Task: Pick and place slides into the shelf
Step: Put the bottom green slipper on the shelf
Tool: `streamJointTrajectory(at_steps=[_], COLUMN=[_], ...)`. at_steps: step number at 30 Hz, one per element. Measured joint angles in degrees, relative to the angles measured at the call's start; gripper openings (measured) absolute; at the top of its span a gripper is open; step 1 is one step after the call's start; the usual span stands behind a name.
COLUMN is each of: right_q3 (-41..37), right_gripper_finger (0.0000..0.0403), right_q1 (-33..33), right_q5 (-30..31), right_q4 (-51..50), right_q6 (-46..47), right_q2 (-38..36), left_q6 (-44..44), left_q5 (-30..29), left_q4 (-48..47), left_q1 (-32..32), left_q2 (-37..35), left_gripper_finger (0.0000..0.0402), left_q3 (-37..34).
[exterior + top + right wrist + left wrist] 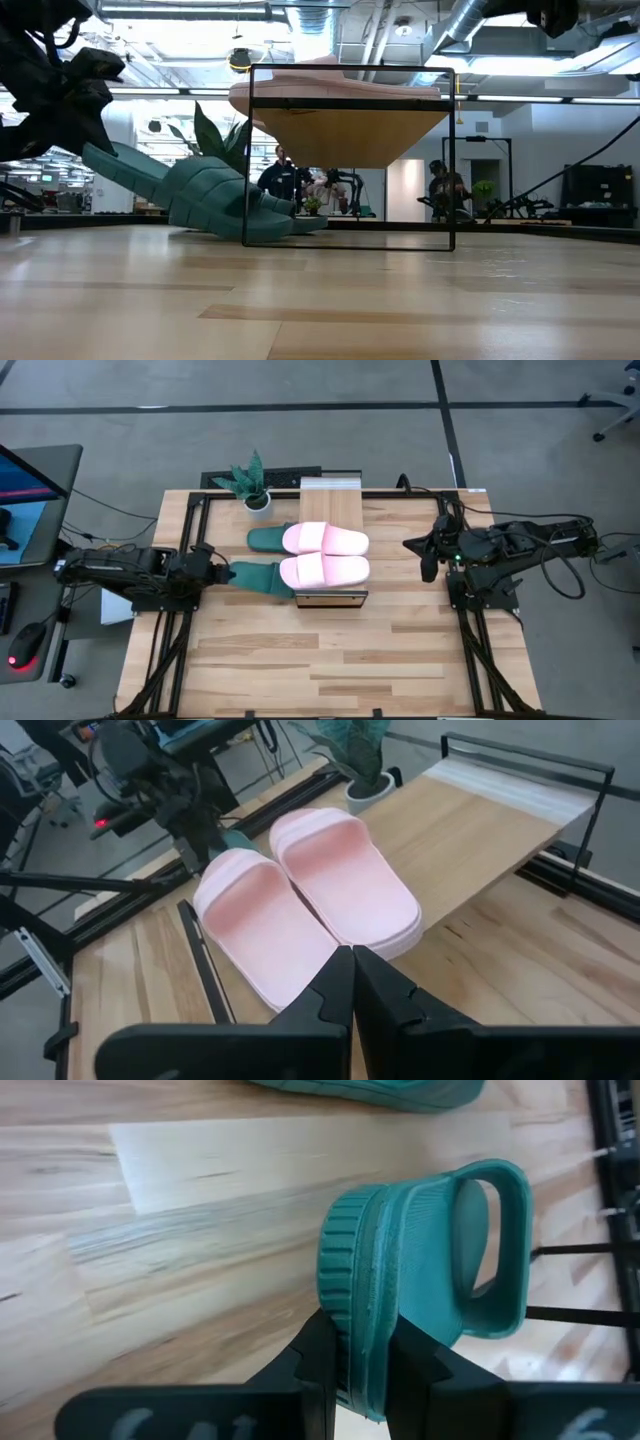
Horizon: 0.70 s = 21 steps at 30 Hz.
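The shelf (331, 498) stands mid-table, a wood plank on a dark frame (452, 160). Both pale pink slides (325, 539) (322, 570) lie side by side on its top; the right wrist view shows them too (350, 880). One dark green slide (266, 539) lies flat on the table left of the shelf. The other green slide (258, 577) is in my left gripper (224, 572), its toe under the shelf's left edge. My right gripper (420, 548) hovers shut and holds nothing, right of the shelf. My left gripper pinches the green slide's heel end (362, 1380) between its two fingers (318, 1365), one on the footbed and one on the underside. It comes from the table's left. The slide slants, heel raised (110, 160), toe end down on the table (270, 228).
A small potted plant (254, 486) stands at the far edge beside the shelf. Dark rails (185, 560) run along the table's left and right sides. Bare wood (330, 660) spreads toward the near edge. People stand far off in the room (278, 178).
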Motion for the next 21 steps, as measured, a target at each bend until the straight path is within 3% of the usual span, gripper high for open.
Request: streamJointTrajectory(at_steps=[13,21], right_q3=[0.0,0.0], right_gripper_finger=[0.0,0.0], right_q1=[0.0,0.0], right_q5=[0.01,0.01], right_q4=[0.08,0.1], right_q6=[0.58,0.53], right_q2=[-0.01,-0.01], left_q6=[2.57,5.23], left_q5=[2.48,0.21], left_q4=[-0.02,-0.04], left_q1=[0.1,0.51], left_q2=[-3.22,-1.18], left_gripper_finger=[0.0034,0.0034], left_q3=[0.17,0.17])
